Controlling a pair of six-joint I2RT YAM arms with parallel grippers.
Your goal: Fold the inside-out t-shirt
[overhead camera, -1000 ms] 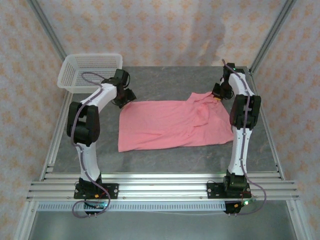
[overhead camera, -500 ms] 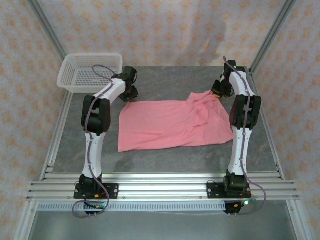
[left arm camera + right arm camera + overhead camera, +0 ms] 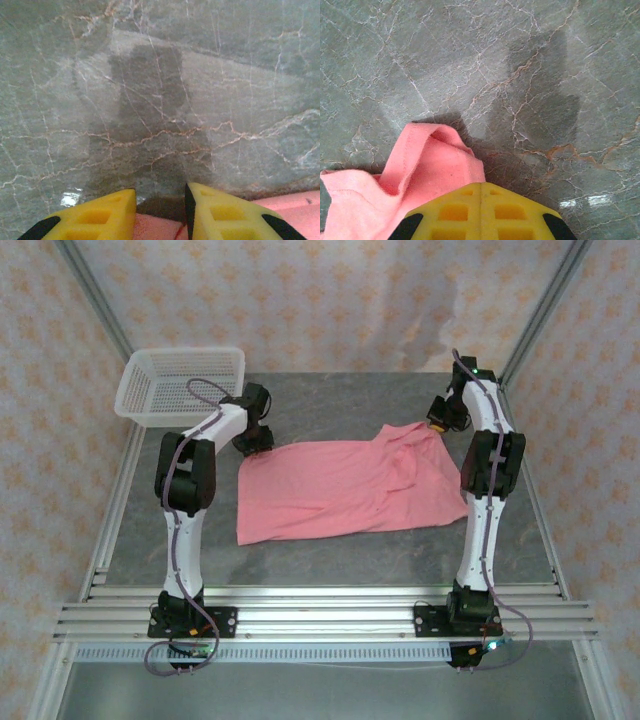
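While the right end effector (image 3: pixel 481 186) is clenched on a bunched corner of the shirt (image 3: pixel 420 170), its yellow fingers pressed together, the left end effector (image 3: pixel 160 192) stands partly released. Its two yellow fingers sit a little apart with the shirt's pink edge lying between them, low against the desk (image 3: pixel 330 400).

From above, the shirt lies spread across the middle of the desk between the two arms. Its far left corner is at the left end effector, and its far right corner is gathered into folds at the right one. The near edge lies flat.

The desk is grey stone veined with white and rust lines, glossy enough to show glare and the fingers' shadows. A white mesh basket (image 3: pixel 180 380) sits at the far left corner, apart from the shirt. Aluminium rails (image 3: pixel 320 615) run along the near edge, and pale floral wallpaper (image 3: pixel 300 300) covers the walls.
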